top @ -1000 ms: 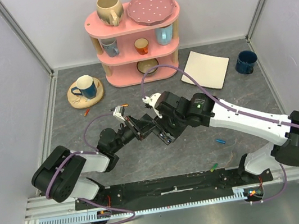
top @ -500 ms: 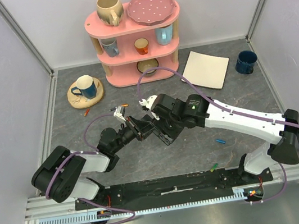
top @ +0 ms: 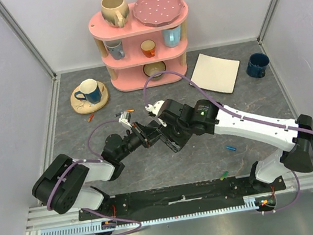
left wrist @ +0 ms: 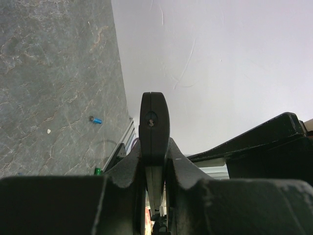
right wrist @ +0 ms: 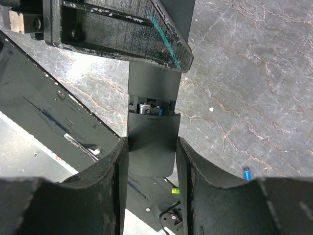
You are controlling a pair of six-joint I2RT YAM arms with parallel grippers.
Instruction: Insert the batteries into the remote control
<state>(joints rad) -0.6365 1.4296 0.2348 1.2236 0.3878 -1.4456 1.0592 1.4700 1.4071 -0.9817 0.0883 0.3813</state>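
A battery (top: pixel 231 147) lies on the table (top: pixel 82 135), right of the remote control (right wrist: pixel 151 142); a second battery (top: pixel 223 175) lies nearer the front edge. A shelf (top: pixel 145 53) stands behind, with a plate (top: pixel 215 72) to its right.

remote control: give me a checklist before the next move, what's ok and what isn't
1. left gripper shut on remote control: ok
2. right gripper closed on the cover sides: ok
3. battery seated flat in the bay: cannot tell, only its metal end shows
4. cover fully closed: not ok, bay partly exposed
5. blue battery and green battery on the table, away from both grippers: ok
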